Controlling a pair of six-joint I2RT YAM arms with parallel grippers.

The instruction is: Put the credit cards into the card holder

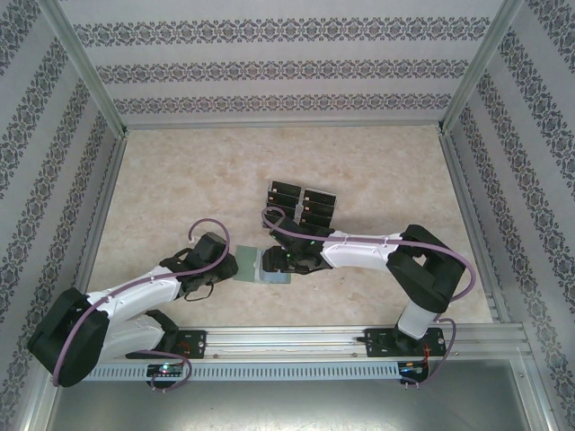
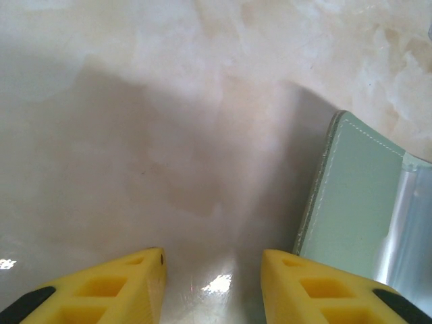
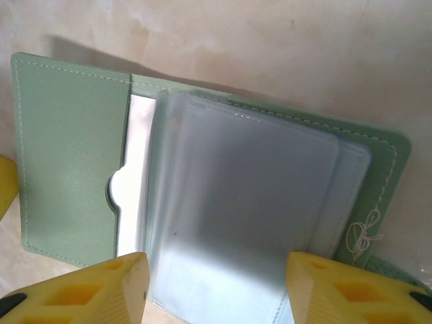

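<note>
Lying open on the table [image 1: 180, 171] close to the arm bases, the holder [image 3: 67, 148] sits between the two grippers. The right gripper [image 3: 216, 270] hangs over its clear sleeves with jaws spread wide and nothing clasped, the green flap off to the left in the right wrist view. The left gripper [image 2: 212, 260], likewise spread and empty, points at bare table with the holder's stitched edge just beside one finger [image 2: 304, 290], and farther back, apart from the holder, the cards [image 1: 301, 202] lie in tight rows.
</note>
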